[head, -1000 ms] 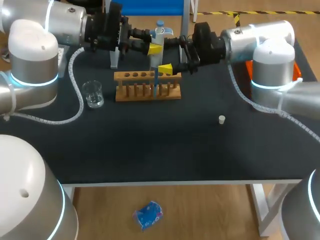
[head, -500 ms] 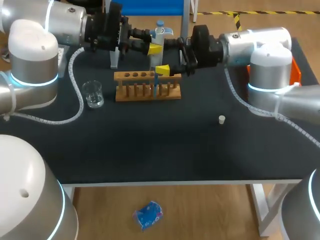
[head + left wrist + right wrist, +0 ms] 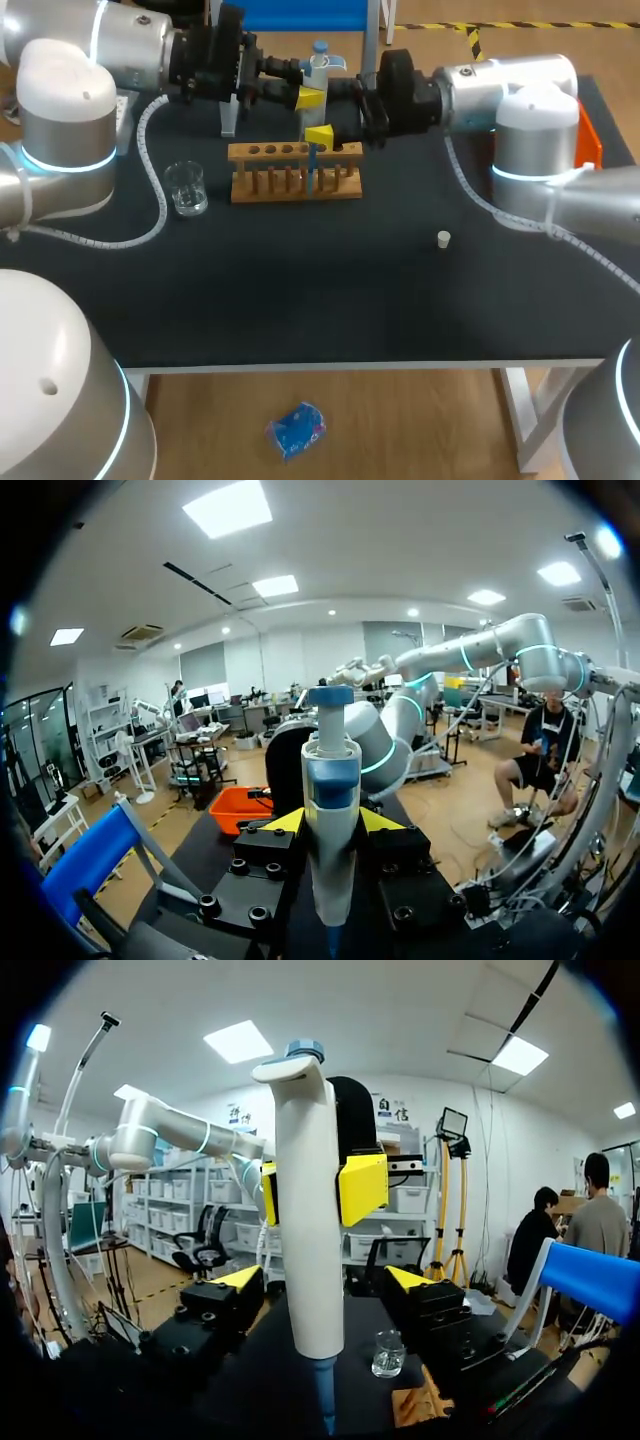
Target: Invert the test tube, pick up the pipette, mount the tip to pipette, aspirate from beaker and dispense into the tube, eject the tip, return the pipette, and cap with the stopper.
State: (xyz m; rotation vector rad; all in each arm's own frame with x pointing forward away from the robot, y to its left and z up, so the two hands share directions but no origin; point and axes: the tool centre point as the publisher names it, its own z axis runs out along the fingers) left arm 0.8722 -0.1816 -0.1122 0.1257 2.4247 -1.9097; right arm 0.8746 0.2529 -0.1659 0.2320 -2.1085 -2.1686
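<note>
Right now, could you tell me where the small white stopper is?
In the head view, the small white stopper lies alone on the black table, right of the wooden rack.

In the head view the pipette (image 3: 318, 68) is plainly in view between our left gripper (image 3: 312, 86) and right gripper (image 3: 322, 115); only one yellow tip of each set of jaws shows. We cannot tell the test tube within the rack (image 3: 295, 172). In both wrist views the picture's edge cuts off the pipette's lower end. The stopper (image 3: 443, 238) is too small to judge.
</note>
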